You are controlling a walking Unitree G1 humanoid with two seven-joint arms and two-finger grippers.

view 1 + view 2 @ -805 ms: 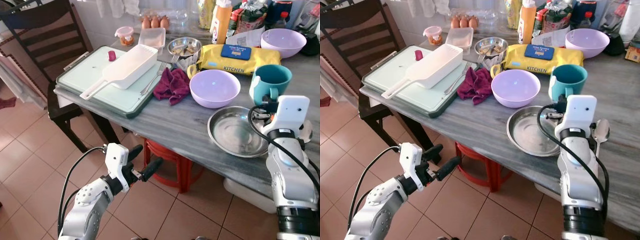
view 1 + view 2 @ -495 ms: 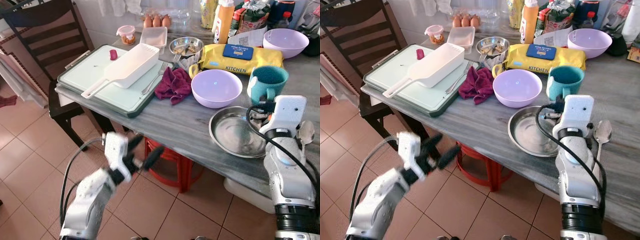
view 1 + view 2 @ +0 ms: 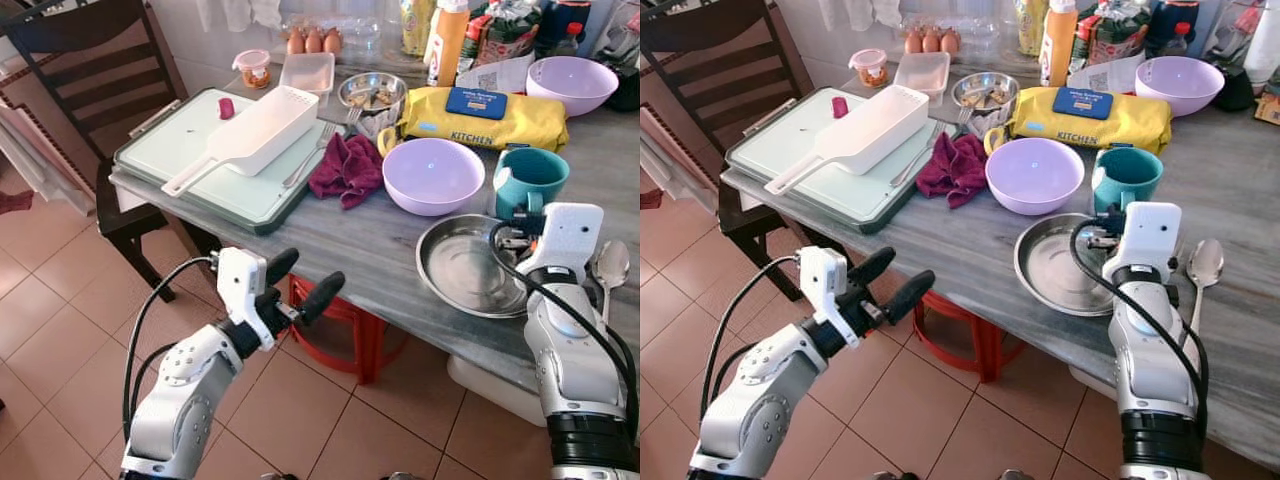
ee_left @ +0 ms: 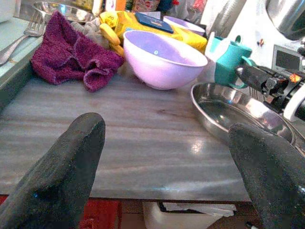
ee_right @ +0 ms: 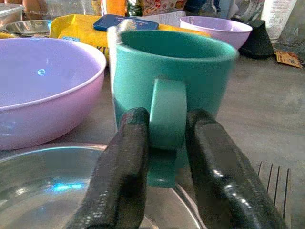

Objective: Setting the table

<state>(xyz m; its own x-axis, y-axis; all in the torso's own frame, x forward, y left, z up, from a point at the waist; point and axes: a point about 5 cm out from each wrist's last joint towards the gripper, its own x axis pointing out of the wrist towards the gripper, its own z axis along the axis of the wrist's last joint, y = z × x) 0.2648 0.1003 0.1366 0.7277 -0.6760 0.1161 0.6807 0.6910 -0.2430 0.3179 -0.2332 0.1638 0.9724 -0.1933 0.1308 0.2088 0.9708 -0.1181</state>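
Grey marble-look table [image 3: 330, 250]: streaked top, cluttered.
Tray [image 3: 190, 160]: pale green, rect., w/ white slotted scoop.
Yellow pack [image 3: 480, 115]: soft, blue label, reads "KITCHEN".
Steel plate [image 3: 465, 265]: round, shiny, near table edge.
Lilac bowl [image 3: 432, 175]: smooth, beside plate.
Teal mug [image 5: 171, 95]: behind plate, next to bowl.
Right gripper [image 5: 164, 143]: fingers pinch mug handle.
Left gripper [image 3: 300, 285]: in front of table edge, fingers spread, holds nothing.
Spoon [image 3: 1202, 268]: steel, right of plate.
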